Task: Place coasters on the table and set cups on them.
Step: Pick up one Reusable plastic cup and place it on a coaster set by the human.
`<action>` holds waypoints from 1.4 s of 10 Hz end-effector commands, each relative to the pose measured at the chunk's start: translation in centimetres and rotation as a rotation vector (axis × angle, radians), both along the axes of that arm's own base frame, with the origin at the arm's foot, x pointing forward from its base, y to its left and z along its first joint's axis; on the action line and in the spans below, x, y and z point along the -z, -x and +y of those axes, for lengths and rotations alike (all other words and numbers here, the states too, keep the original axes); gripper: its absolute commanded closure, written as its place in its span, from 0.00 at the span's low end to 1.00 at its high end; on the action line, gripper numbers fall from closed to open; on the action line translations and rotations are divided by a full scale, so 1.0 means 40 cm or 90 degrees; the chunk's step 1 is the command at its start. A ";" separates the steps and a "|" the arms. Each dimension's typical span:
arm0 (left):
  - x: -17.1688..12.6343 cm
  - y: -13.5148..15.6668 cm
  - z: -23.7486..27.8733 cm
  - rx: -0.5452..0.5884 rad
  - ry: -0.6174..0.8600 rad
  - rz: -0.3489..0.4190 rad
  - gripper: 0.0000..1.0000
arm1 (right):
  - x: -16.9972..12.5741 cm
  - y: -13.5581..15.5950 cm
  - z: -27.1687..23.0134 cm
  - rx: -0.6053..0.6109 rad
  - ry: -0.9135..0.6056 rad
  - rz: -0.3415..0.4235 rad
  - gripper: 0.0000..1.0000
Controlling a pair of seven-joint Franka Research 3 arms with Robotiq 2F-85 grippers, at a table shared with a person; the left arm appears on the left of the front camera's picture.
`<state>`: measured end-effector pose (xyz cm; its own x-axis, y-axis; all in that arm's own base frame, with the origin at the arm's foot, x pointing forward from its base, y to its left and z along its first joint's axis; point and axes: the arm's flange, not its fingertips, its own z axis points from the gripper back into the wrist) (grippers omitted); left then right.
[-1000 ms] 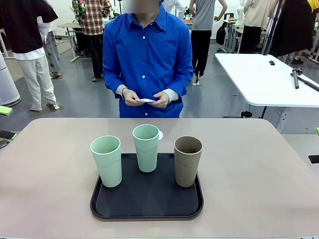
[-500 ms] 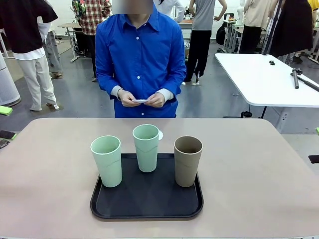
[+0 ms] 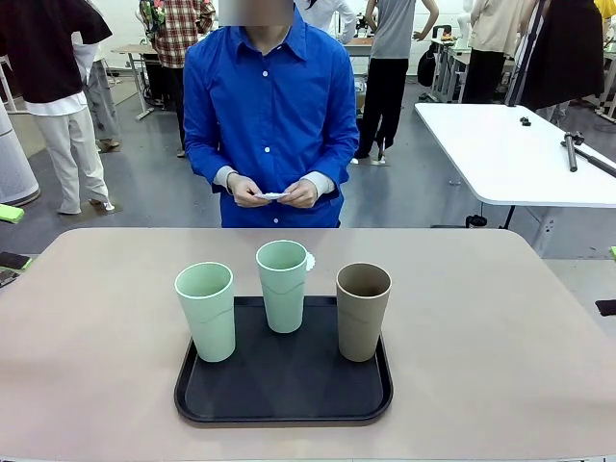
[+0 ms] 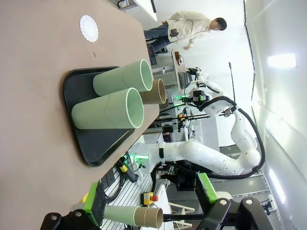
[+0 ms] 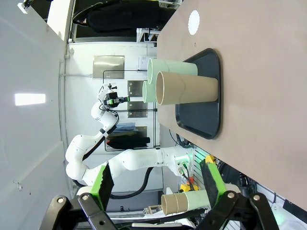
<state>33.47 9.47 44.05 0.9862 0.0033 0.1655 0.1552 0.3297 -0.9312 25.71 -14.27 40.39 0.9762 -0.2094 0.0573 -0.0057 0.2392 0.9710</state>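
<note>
Three cups stand upright on a black tray (image 3: pixel 284 409) in the middle of the beige table (image 3: pixel 96 337): a mint one (image 3: pixel 205 310) at the left, a mint one (image 3: pixel 283 285) at the back, a brown one (image 3: pixel 363 310) at the right. One white lacy coaster (image 3: pixel 310 261) lies on the table, peeking out behind the back cup. Across the table a person in a blue shirt holds more white coasters (image 3: pixel 273 195) in both hands. In the left wrist view the left gripper (image 4: pixel 149 201) is open, far from the cups (image 4: pixel 117 80) and the coaster (image 4: pixel 89 28). The right gripper (image 5: pixel 157 184) is likewise open, away from the brown cup (image 5: pixel 187 88) and the coaster (image 5: pixel 194 21).
A white table (image 3: pixel 510 154) stands behind at the right. The left gripper's fingers show at the front view's left edge and the right gripper's at its right edge. Other people stand in the background.
The person has shifted slightly to the left, hands still on the coasters. Cups, tray and the coaster on the table have not moved.
</note>
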 end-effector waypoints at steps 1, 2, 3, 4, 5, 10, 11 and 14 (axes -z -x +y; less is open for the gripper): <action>-0.004 0.000 0.009 0.002 0.009 -0.008 0.00 | -0.003 -0.005 -0.001 0.006 -0.007 0.001 0.00; -0.004 0.000 0.009 0.002 0.009 -0.008 0.00 | -0.003 -0.005 -0.001 0.006 -0.007 0.001 0.00; -0.004 0.000 0.009 0.002 0.009 -0.008 0.00 | -0.003 -0.005 -0.001 0.006 -0.007 0.001 0.00; -0.004 0.000 0.009 0.002 0.009 -0.008 0.00 | -0.003 -0.005 -0.001 0.006 -0.007 0.001 0.00; 0.000 0.000 0.000 0.000 0.000 0.000 0.00 | -0.003 -0.005 -0.001 0.006 -0.007 0.001 0.00; -0.215 -0.084 -0.183 0.245 -0.562 -0.394 0.00 | -0.003 -0.005 -0.001 0.006 -0.007 0.001 0.00; -0.227 -0.095 -0.222 0.312 -0.618 -0.422 0.00 | -0.003 -0.005 -0.001 0.006 -0.007 0.001 0.00; -0.229 -0.126 -0.338 0.416 -0.729 -0.482 0.00 | -0.003 -0.005 -0.001 0.006 -0.007 0.001 0.00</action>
<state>38.38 -3.88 54.54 0.4857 -0.8434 0.2297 0.8603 0.5078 0.0451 25.74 -14.25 40.37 0.9762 -0.2096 0.0560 -0.0042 0.2399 0.9708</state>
